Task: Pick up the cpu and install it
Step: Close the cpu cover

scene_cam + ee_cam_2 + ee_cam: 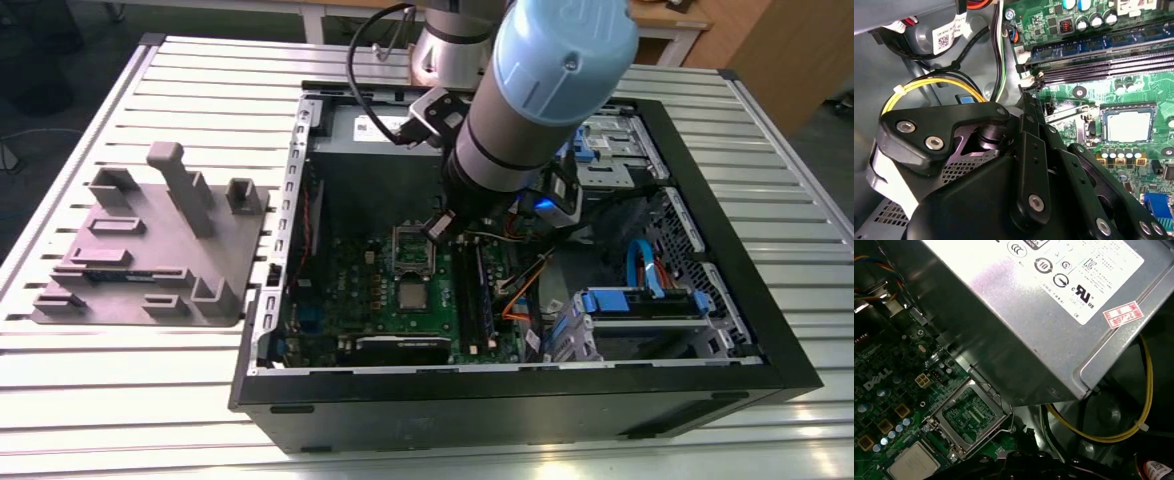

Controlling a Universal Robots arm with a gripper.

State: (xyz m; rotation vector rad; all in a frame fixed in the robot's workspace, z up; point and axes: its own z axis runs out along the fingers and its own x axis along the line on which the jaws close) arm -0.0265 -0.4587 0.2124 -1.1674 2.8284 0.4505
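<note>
- The cpu (415,296) lies flat on the green motherboard (350,285) inside the open computer case (742,263), just beside the hinged socket frame (412,250), which stands raised; in the exterior view the chip sits nearer the camera than that frame.
- In the second wrist view the cpu (1127,125) shows as a pale, silver-grey square with a thin darker surround; in the first wrist view it (913,462) is a light square next to the lifted socket frame (970,416).
- The chip looks light, thin and rigid. Its metal top is likely smooth and slippery, and its underside contacts are probably delicate, so a firm pinch would be unwise.
- The best hold appears to be on two opposite edges of the square, keeping it level and clear of the rim's corners.
- The gripper (445,225) hangs above the board near the raised frame, a little apart from the chip, and carries nothing that can be seen.
- The pincer is clenched shut, with nothing in it.
- A grey plastic tray (147,262) with upright blocks rests on the slatted table (120,370), on the exterior view's left of the case.
</note>
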